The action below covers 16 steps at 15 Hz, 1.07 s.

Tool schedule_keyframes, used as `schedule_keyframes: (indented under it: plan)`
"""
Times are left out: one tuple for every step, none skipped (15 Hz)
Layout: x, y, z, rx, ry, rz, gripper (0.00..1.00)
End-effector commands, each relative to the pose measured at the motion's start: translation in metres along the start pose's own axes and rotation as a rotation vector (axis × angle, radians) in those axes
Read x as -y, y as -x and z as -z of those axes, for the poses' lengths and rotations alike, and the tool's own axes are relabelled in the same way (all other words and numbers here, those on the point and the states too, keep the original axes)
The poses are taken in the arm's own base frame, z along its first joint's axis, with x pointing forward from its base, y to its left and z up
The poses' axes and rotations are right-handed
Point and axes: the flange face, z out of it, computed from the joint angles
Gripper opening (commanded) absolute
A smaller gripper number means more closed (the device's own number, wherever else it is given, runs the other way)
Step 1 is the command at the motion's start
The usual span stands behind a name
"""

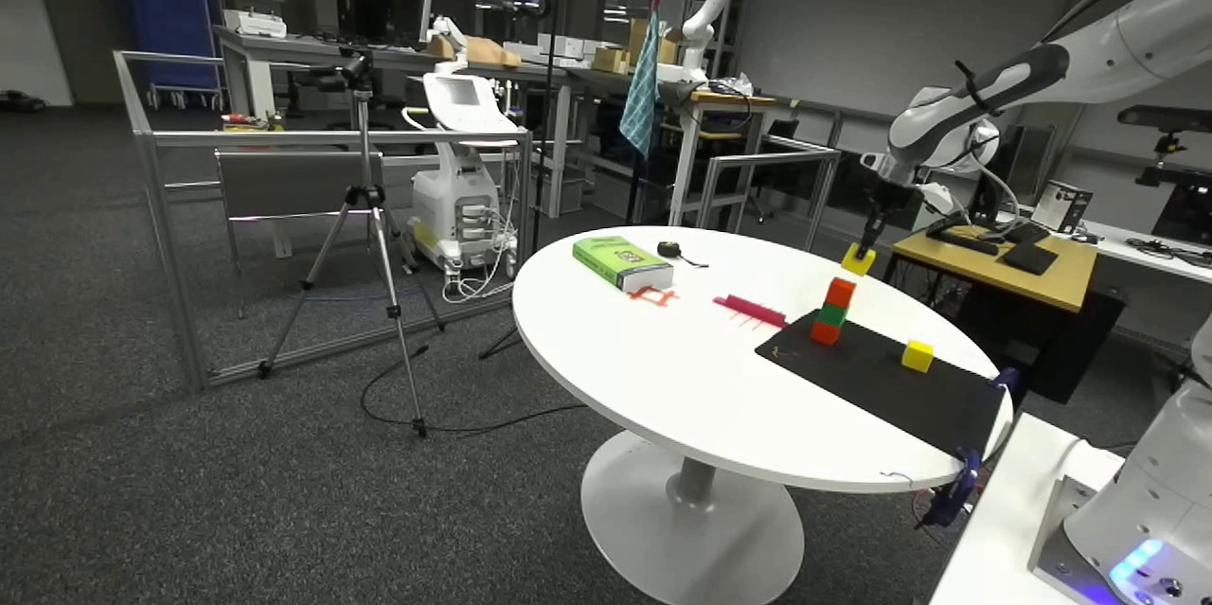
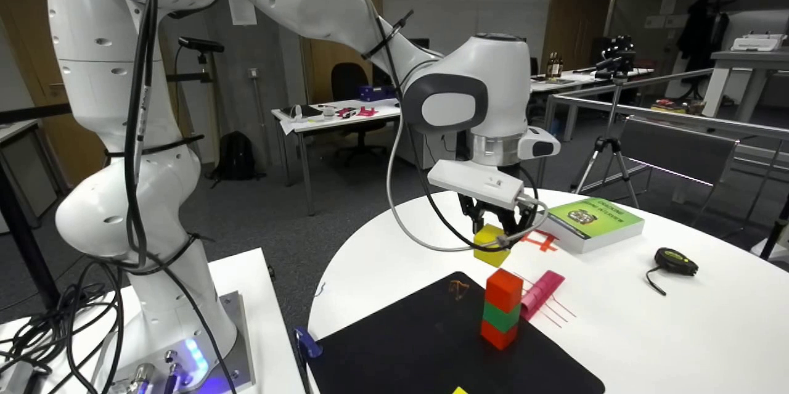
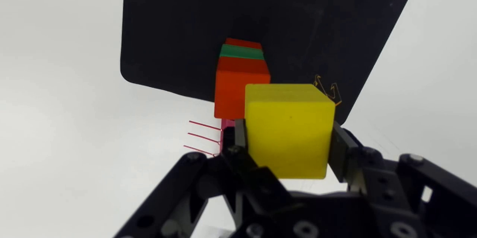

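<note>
Yellow cube (image 3: pixel 292 130) first: it's up in the air, off the counter (image 1: pixel 644 359), with the gripper (image 3: pixel 287 145) clamped on it from both sides. Pretty snug-looking hold in the wrist view tbh. From that cube, about 10 o'clock in the wrist view, there's a little tower: red cube (image 2: pixel 504 290) up top, green cube (image 2: pixel 500 317) in the middle, another red cube (image 2: pixel 498 336) at the bottom. The yellow one covers a corner of the top red one there, but an exterior view shows a small gap between them, so they aren't touching. The tower stands on a black mat (image 1: pixel 871 378).

Now stick a clock face on the tower in an exterior view (12 at the top edge). A second yellow cube (image 1: pixel 917 356) sits on the mat at 4 o'clock. Two blue clips (image 1: pixel 956 494) are on the counter's rim by the mat, roughly 4 and 5. A pink strip (image 1: pixel 753 310) with thin prongs lies at 9, right by the mat's edge; can't tell if it touches. Also at 9, further along, is a red grid piece (image 2: pixel 545 242) just beside a green book (image 1: pixel 615 255). Black tape measure (image 1: pixel 668 249) is around 10.

Way back, a tripod (image 1: pixel 365 196) stands between 9 and 10, and another white robot arm (image 1: pixel 701 26) shows up at 11.
</note>
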Motion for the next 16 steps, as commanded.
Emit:
schedule_keyframes:
  plan:
    - [-0.002, 0.000, 0.000, 0.006, 0.001, 0.039, 0.30]
    - [-0.004, 0.000, -0.001, 0.011, -0.001, 0.037, 0.30]
    - [-0.005, 0.001, -0.002, 0.011, 0.001, 0.035, 0.30]
    - [-0.007, 0.001, -0.002, 0.014, 0.003, 0.030, 0.30]
    - [-0.010, 0.002, -0.003, 0.015, 0.003, 0.024, 0.30]
    - [-0.012, 0.002, -0.004, 0.015, 0.005, 0.018, 0.30]
    - [-0.014, 0.003, -0.005, 0.015, 0.005, 0.010, 0.30]
    - [-0.015, 0.003, -0.006, 0.013, 0.004, -0.004, 0.30]
    - [-0.017, 0.003, -0.008, 0.016, 0.002, -0.016, 0.30]
    - [-0.018, 0.003, -0.010, 0.014, 0.002, -0.027, 0.30]
    - [-0.020, 0.002, -0.012, 0.013, 0.001, -0.036, 0.30]
    - [-0.020, 0.001, -0.014, 0.016, -0.006, -0.053, 0.30]
    - [-0.014, 0.006, -0.016, 0.026, -0.008, -0.025, 0.30]
    - [-0.014, 0.006, -0.018, 0.029, -0.010, -0.027, 0.55]
    - [-0.014, 0.006, -0.021, 0.033, -0.012, -0.027, 0.55]
    - [-0.014, 0.006, -0.022, 0.035, -0.014, -0.027, 0.55]
